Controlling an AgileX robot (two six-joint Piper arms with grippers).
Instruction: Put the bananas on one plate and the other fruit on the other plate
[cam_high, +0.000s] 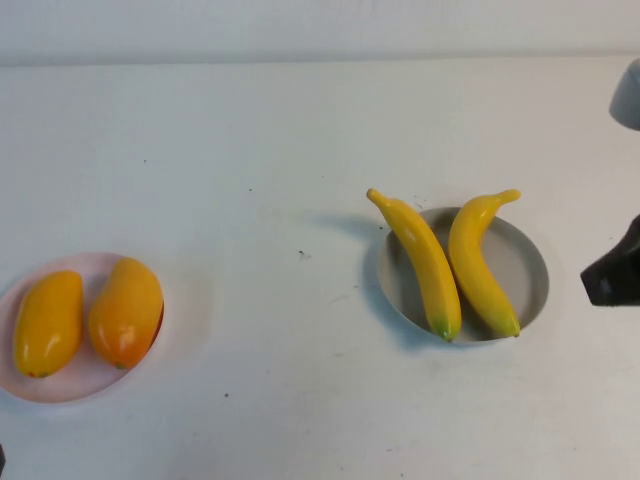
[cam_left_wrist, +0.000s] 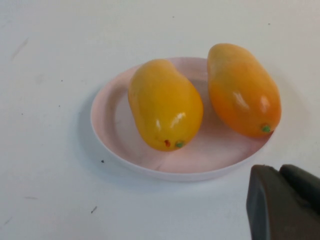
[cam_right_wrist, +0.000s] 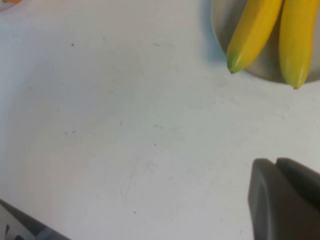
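On the grey plate (cam_high: 530, 262) both bananas (cam_high: 428, 262) lie, mangoes (cam_high: 125, 310) on pink plate (cam_high: 70, 385); my right gripper (cam_right_wrist: 276, 167) and left gripper (cam_left_wrist: 278, 172) are closed, empty; I judge nothing remains but parking.

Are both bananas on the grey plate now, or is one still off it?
Both on. The two bananas lie side by side across the grey plate, stem ends overhanging its far rim. Nothing holds them.

Two yellow-orange fruits (cam_left_wrist: 200, 100) lie side by side on the pink plate (cam_left_wrist: 112, 125); left gripper (cam_left_wrist: 285, 205) closed nearby
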